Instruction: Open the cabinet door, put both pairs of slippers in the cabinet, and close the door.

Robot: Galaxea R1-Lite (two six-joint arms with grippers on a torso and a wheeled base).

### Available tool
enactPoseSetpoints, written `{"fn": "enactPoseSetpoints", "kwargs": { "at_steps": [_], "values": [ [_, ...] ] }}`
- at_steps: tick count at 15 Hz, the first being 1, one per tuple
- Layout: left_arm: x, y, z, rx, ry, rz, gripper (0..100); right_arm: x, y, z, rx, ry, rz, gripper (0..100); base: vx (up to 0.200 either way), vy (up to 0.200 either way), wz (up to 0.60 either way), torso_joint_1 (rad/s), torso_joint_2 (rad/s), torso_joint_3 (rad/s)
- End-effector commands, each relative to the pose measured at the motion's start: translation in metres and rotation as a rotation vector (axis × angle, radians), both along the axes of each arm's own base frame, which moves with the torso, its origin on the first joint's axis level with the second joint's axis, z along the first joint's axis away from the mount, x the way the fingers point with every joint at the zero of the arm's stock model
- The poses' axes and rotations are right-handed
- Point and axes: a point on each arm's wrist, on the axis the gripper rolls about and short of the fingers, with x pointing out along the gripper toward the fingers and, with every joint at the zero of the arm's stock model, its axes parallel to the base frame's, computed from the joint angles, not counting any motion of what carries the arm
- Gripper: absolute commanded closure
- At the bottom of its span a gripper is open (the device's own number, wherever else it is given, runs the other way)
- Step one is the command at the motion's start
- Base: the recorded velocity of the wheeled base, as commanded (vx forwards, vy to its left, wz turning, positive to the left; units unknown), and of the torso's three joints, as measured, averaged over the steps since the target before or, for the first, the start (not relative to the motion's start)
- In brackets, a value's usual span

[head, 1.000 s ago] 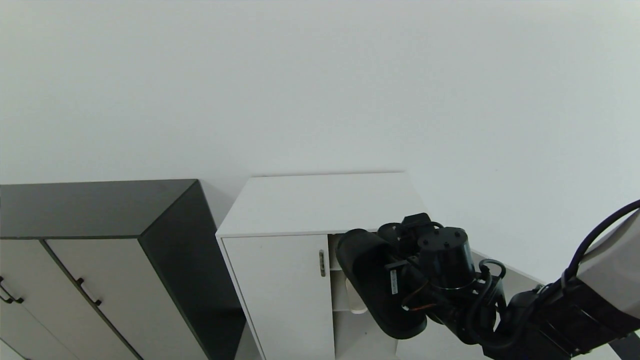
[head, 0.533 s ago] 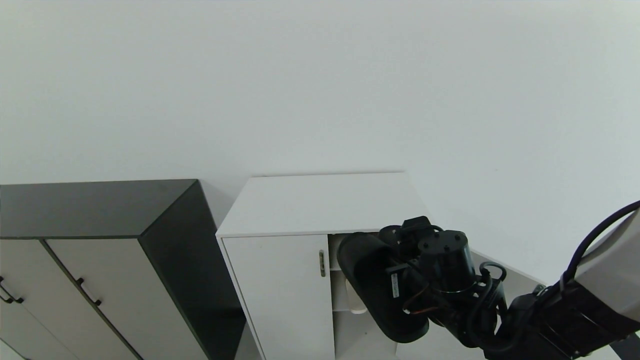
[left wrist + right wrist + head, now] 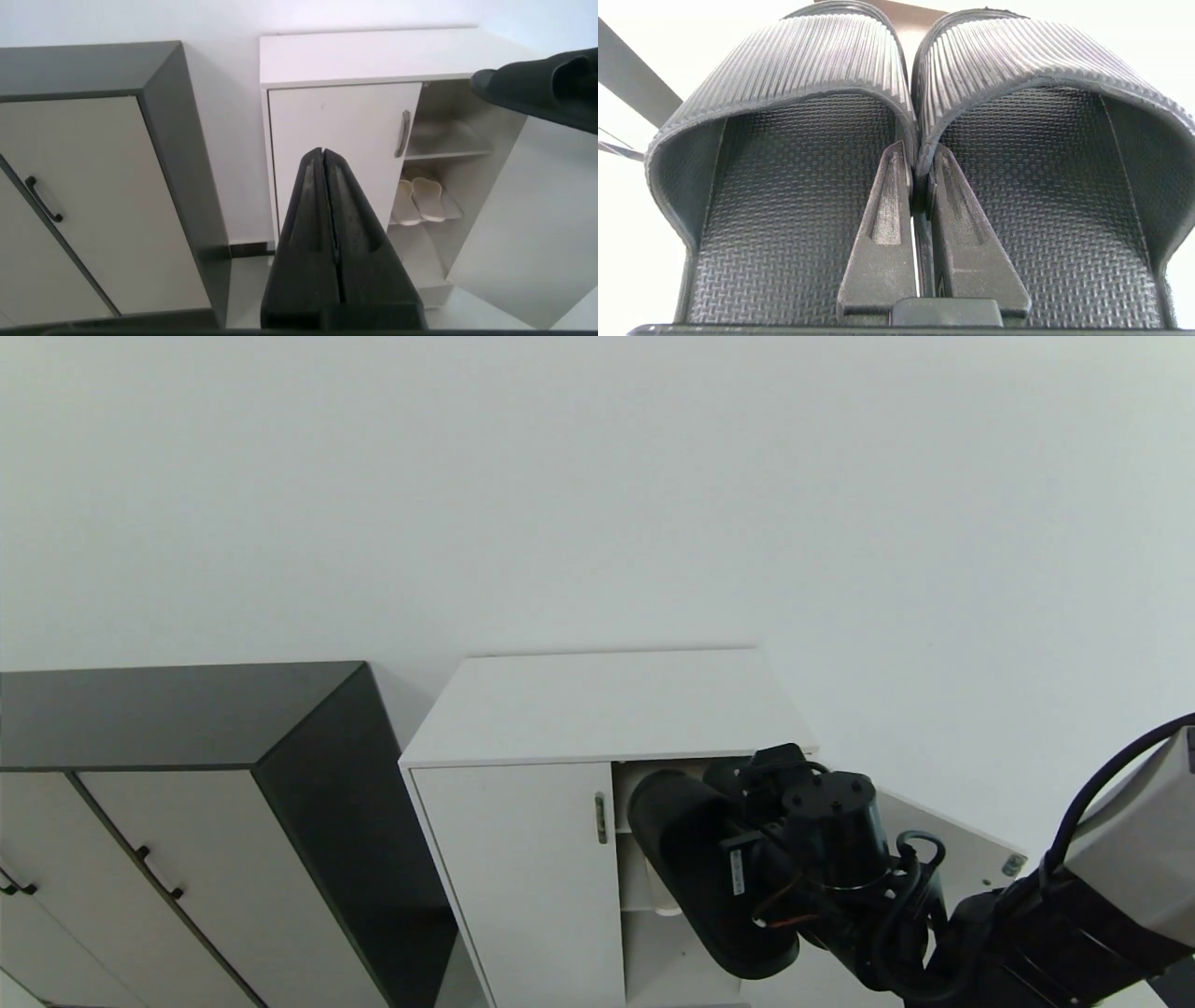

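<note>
Head view: the right gripper (image 3: pixel 747 863) holds the black slippers (image 3: pixel 695 868) before the cabinet's (image 3: pixel 597 709) open right half. I judge their toes could catch its top edge, or the arm could nudge the open door (image 3: pixel 943 845). Left wrist view: the left gripper (image 3: pixel 322 159) is pressed closed on nothing, and white slippers (image 3: pixel 425 199) lie inside. Right wrist view: fingers (image 3: pixel 882 205) pinch both inner walls together. The straps are ribbed, the rubber footbeds pebbled, and so thin a pinch might slip.
</note>
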Motion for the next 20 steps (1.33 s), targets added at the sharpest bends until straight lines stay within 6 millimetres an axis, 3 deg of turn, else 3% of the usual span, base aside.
{"fn": "enactPoseSetpoints", "kwargs": {
  "at_steps": [1,10,20],
  "values": [
    [0.0,0.0,0.0,0.0,0.001,0.0,100,-0.001,-0.001,-0.003,-0.006,0.007,0.001,100,0.0,0.0,0.0,-0.168,0.35,0.193],
    [0.0,0.0,0.0,-0.002,0.0,0.002,100,0.004,0.004,-0.021,-0.025,0.025,0.002,100,0.0,0.0,0.0,-0.174,0.4,0.221],
    [0.0,0.0,0.0,0.0,0.001,0.002,100,0.004,0.004,-0.022,-0.029,0.024,0.002,100,0.0,0.0,0.0,-0.221,0.54,0.314]
  ]
}}
